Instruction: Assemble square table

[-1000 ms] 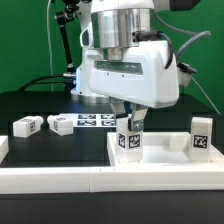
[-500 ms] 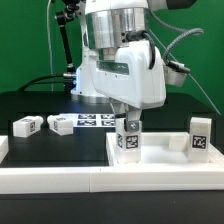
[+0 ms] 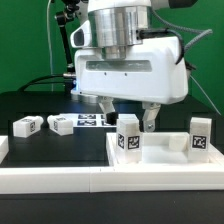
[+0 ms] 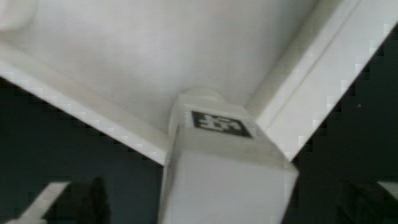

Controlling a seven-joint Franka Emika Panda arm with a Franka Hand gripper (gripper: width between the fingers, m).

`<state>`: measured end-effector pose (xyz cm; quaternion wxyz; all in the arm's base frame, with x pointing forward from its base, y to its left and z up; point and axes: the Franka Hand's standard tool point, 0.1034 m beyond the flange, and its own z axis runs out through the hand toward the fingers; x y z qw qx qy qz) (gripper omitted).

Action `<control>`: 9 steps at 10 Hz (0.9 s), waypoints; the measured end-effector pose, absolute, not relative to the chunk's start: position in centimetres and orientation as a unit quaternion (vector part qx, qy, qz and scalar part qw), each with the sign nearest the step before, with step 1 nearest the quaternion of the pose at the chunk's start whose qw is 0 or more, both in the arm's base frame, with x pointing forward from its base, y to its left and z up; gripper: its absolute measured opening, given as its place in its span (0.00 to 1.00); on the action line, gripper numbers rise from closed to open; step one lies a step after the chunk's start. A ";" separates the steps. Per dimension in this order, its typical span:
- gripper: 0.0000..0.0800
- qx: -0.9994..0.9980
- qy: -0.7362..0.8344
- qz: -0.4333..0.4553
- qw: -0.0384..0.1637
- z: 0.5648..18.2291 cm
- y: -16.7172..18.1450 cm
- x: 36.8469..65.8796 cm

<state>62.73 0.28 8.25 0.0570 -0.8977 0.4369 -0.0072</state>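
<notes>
the jaws have turned and spread wide, leaving the leg [image 3: 128, 138] upright on the slab [image 3: 166, 148].

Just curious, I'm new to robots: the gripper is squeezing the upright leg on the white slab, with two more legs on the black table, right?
No: the gripper is open, its fingers clear of the upright leg on the white slab; the wrist view shows it. Two more legs are on the black table.
</notes>
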 end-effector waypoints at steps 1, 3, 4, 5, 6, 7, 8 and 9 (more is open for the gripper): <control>0.80 -0.906 0.419 -0.008 0.057 8.2 0.2 62.7; 0.81 -0.937 0.344 -0.013 0.056 8.2 0.2 62.7; 0.81 -0.943 0.329 -0.014 0.055 8.2 0.2 62.7; 0.81 -0.963 0.266 -0.017 0.041 8.2 0.3 62.7; 0.81 -0.975 0.219 -0.019 0.036 8.1 0.5 62.6; 0.81 -0.982 0.184 -0.019 0.028 8.0 0.7 62.5; 0.81 -0.992 0.124 -0.020 0.022 8.0 0.9 62.5; 0.81 -0.996 0.085 -0.021 0.020 8.0 1.0 62.5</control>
